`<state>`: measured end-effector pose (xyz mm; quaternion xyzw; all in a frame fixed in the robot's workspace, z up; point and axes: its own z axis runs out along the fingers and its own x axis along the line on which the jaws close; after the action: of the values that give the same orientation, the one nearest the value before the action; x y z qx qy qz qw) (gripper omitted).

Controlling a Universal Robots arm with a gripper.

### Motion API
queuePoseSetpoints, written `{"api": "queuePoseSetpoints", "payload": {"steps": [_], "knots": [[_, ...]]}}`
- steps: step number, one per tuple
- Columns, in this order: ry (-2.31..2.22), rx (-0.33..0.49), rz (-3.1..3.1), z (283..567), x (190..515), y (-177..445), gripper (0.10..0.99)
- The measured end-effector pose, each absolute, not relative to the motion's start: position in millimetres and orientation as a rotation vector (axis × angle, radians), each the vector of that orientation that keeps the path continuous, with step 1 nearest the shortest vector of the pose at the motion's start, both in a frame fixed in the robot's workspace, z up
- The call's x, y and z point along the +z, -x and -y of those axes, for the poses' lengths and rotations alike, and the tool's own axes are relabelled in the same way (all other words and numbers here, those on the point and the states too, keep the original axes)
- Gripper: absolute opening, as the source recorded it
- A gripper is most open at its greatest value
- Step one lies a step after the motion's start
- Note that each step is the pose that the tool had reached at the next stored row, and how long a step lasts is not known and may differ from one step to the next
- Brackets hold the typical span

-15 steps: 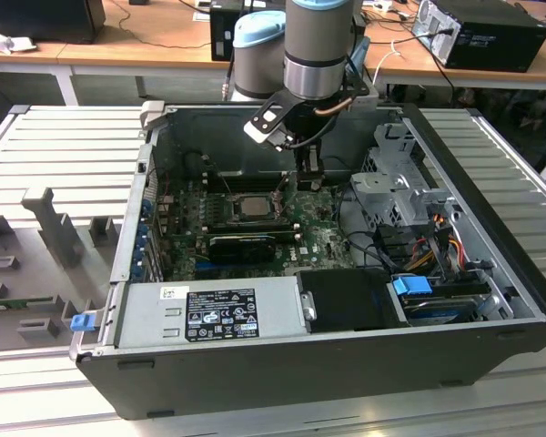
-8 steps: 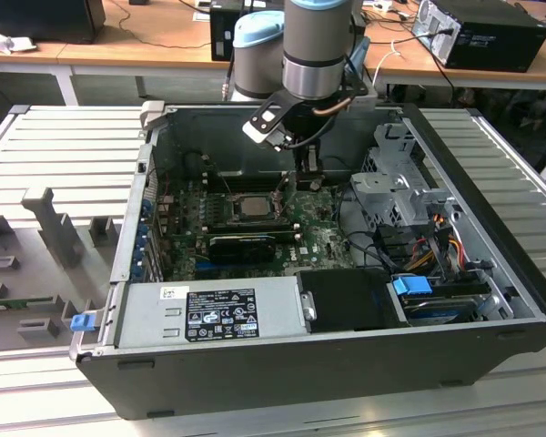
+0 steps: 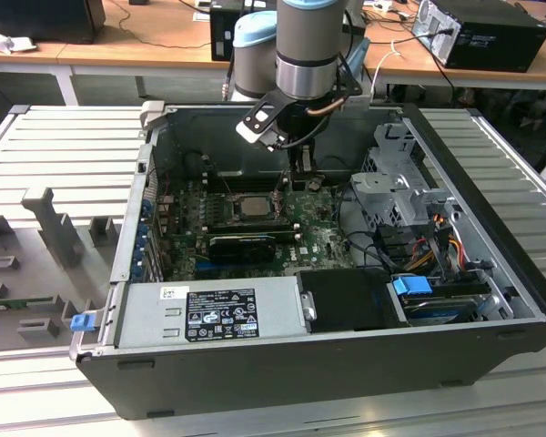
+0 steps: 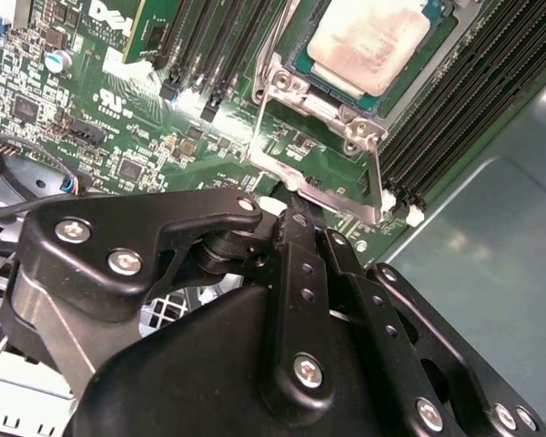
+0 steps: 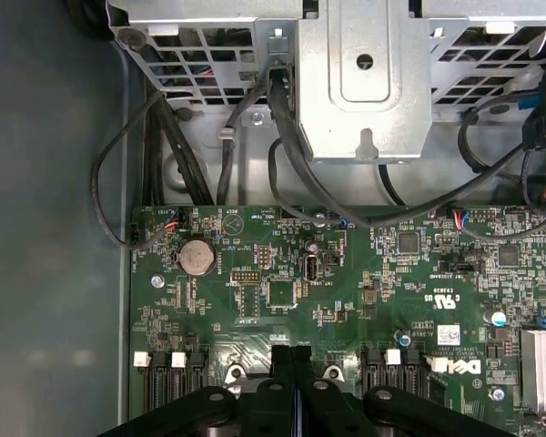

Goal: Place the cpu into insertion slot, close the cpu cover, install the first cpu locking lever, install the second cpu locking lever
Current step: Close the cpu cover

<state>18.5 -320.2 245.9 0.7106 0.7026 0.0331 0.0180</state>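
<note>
My fingers (image 4: 298, 232) are clenched empty, tips at the free edge of the raised cover (image 4: 346, 206); the chip (image 4: 369, 41) lies in its socket (image 4: 297, 64). If they slip off that thin edge, the cover could drop crooked and nudge the chip

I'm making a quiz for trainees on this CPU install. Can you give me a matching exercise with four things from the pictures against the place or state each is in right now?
Things:
1. cpu
2. cpu cover
3. fingers
4. blue clip

Places or states:
A. on the case's outer corner, at the exterior view's left
B. standing open, off the chip
C. seated in the insertion slot
D. closed together, tips at the cover's edge

Pairs: 1-C, 2-B, 3-D, 4-A
</note>
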Motion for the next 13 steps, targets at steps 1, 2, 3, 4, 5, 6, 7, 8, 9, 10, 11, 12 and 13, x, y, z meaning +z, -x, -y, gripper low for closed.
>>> {"api": "queuePoseSetpoints", "payload": {"steps": [1,2,3,4,5,6,7,8,9,10,11,12,13], "knots": [[-2.207,0.103,-2.182,320.2,245.9,-17.3,0.106],[-2.207,0.103,-2.182,320.2,245.9,-16.7,0.106],[-2.207,0.103,-2.182,320.2,245.9,-16.1,0.106],[-2.207,0.103,-2.182,320.2,245.8,-14.9,0.106],[-2.207,0.103,-2.182,320.2,245.9,-14.4,0.106],[-2.207,0.103,-2.182,320.2,245.9,-13.8,0.106],[-2.207,0.103,-2.182,320.2,245.8,-13.1,0.106],[-2.207,0.103,-2.182,320.2,245.9,-12.0,0.106],[-2.207,0.103,-2.182,320.2,245.8,-11.0,0.106],[-2.207,0.103,-2.182,320.2,245.8,-10.3,0.106],[-2.207,0.103,-2.182,320.2,245.8,-9.4,0.106],[-2.207,0.103,-2.182,320.2,245.8,-8.7,0.106],[-2.207,0.103,-2.182,320.2,245.8,-7.6,0.106]]}}
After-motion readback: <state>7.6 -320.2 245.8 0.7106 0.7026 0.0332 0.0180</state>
